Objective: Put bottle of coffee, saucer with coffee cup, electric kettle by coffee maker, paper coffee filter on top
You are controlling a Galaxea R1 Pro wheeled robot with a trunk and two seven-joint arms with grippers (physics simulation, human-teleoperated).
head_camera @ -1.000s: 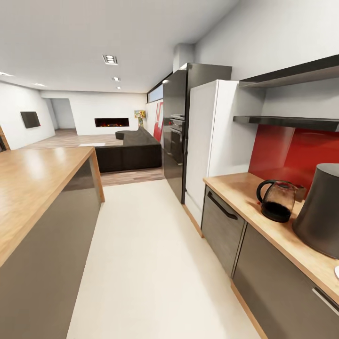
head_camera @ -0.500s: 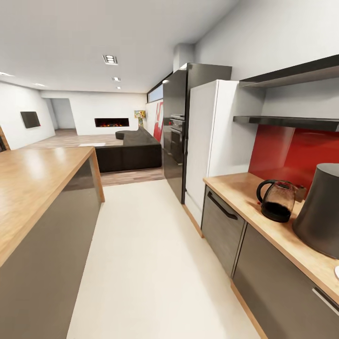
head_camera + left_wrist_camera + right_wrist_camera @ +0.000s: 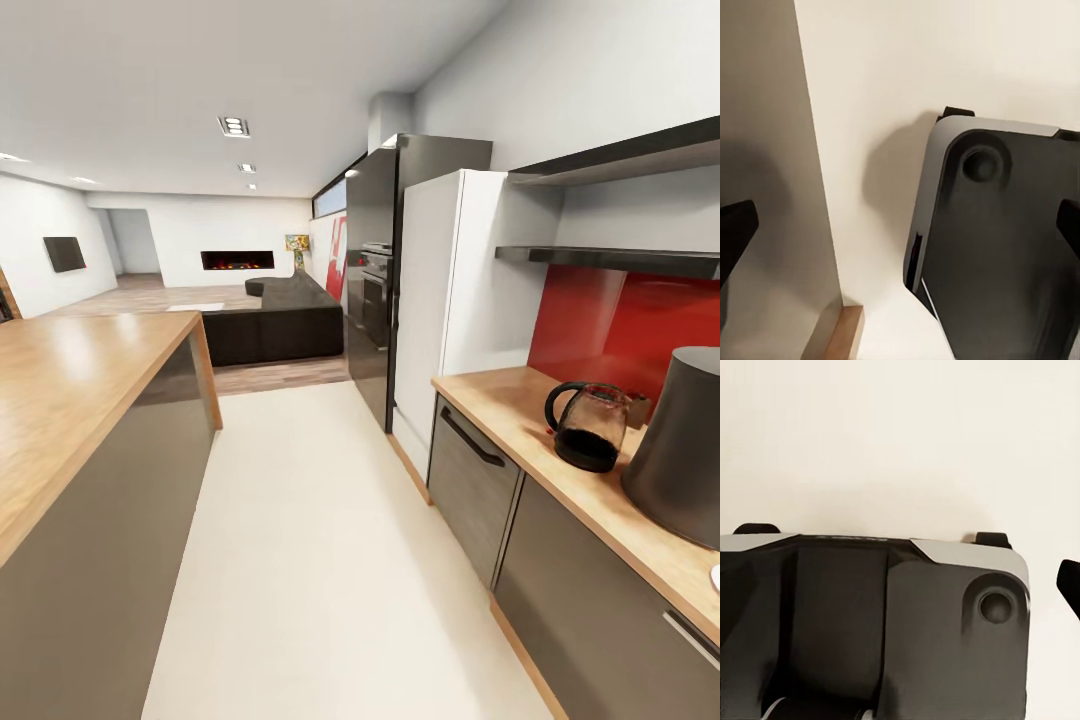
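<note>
Head view unchanged from a second ago: kettle (image 3: 590, 425) beside coffee maker (image 3: 682, 455) on countertop (image 3: 520, 410), robot parked, both arms' fingers (image 3: 735, 232) wide, empty.

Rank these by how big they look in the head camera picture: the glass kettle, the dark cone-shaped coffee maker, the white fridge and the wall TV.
1. white fridge
2. coffee maker, cut off at the picture's edge and nearest the camera, so it looks bigger
3. glass kettle
4. wall TV, far away, so it looks smallest
</note>
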